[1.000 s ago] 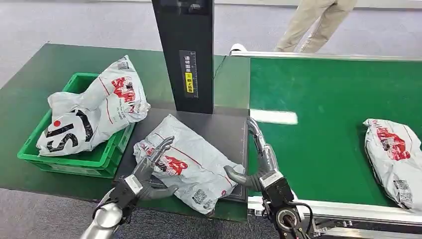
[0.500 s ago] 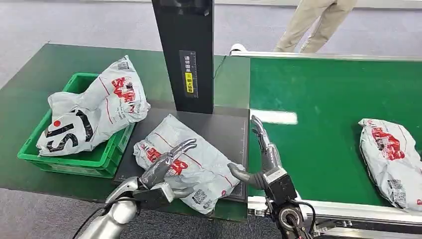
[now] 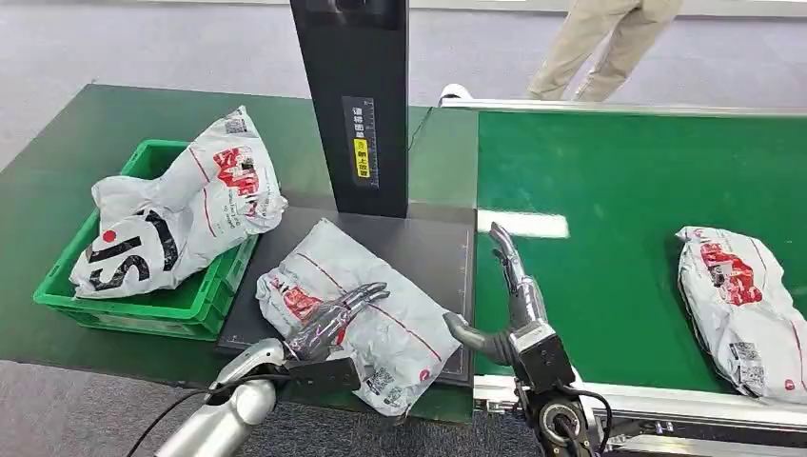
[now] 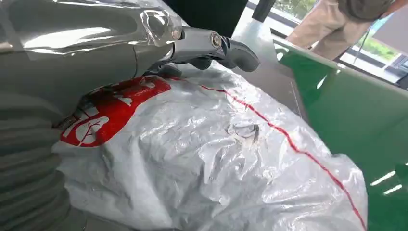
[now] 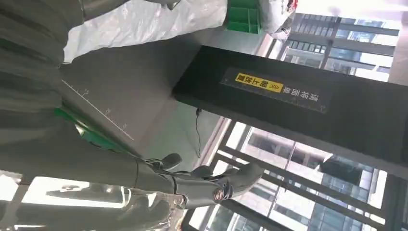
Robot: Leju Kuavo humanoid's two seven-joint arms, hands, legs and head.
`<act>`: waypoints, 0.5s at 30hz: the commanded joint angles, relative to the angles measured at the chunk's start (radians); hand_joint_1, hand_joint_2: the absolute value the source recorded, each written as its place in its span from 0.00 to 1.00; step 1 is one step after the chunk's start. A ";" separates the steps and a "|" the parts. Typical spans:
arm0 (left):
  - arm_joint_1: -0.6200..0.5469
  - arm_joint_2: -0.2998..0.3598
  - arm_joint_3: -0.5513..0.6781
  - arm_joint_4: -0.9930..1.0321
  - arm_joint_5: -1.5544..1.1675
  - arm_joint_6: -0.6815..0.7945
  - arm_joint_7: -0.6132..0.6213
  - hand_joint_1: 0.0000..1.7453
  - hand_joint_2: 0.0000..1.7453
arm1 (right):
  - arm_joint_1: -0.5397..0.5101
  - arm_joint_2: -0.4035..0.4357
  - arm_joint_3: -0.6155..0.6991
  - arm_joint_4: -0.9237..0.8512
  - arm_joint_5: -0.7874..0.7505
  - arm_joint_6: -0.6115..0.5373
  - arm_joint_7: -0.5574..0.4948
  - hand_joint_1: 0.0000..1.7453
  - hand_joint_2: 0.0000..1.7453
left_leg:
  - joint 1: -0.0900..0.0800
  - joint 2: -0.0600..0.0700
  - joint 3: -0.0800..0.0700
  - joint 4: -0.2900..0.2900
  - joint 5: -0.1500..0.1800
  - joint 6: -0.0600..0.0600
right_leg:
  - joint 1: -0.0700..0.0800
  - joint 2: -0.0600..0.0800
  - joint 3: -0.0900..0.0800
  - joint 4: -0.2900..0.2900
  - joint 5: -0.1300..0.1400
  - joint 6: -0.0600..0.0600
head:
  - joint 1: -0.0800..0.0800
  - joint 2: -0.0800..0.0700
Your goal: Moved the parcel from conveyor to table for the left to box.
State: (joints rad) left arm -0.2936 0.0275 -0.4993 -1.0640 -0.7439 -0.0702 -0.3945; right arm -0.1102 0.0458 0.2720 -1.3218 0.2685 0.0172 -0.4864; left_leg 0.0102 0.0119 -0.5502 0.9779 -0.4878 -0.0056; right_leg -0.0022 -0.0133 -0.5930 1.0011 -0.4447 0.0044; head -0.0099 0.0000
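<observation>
Parcel position: the grey plastic mailer parcel [image 3: 366,295] lies flat on the dark scale pad [image 3: 433,252] of the green table [image 3: 57,181], just beside the conveyor [image 3: 619,209].
Left hand: left hand [image 3: 333,319] rests palm-down on the parcel's near half, fingers stretched across the top — a closed grip is not apparent.
Right hand: right hand [image 3: 509,305] stands beside the parcel's conveyor-side edge, fingers spread, holding nothing.
Markings: red logo and red stripe on the parcel; black post [image 3: 357,95] carries a yellow label — text unreadable.
Crate: green crate [image 3: 143,305] holds two mailers.
</observation>
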 commanded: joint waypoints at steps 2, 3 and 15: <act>-0.021 0.013 -0.043 0.096 -0.009 -0.012 0.015 0.00 1.00 | -0.001 0.007 -0.017 0.002 0.003 0.006 0.008 0.00 1.00 | 0.000 -0.001 0.003 -0.002 0.000 0.000 | -0.001 0.001 0.002 -0.001 0.000 0.000 | 0.000 0.000; -0.021 0.013 -0.043 0.096 -0.009 -0.012 0.015 0.00 1.00 | -0.001 0.007 -0.017 0.002 0.003 0.006 0.008 0.00 1.00 | -0.001 -0.001 0.002 -0.002 0.000 0.000 | -0.001 0.001 0.002 -0.001 0.000 0.000 | 0.000 0.000; 0.031 0.013 -0.046 0.043 -0.045 -0.046 0.001 1.00 1.00 | -0.001 0.005 -0.008 -0.005 0.003 0.012 0.014 0.00 1.00 | -0.001 0.001 0.005 -0.002 0.000 0.000 | -0.001 0.002 0.005 -0.002 0.000 0.000 | 0.000 0.000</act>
State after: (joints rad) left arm -0.2984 0.0229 -0.5043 -1.0487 -0.7870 -0.0809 -0.3574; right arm -0.1044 0.0477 0.2705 -1.3302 0.2735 0.0198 -0.4826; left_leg 0.0102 0.0116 -0.5477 0.9777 -0.4878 -0.0056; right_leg -0.0022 -0.0134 -0.5899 1.0011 -0.4448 0.0044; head -0.0099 0.0000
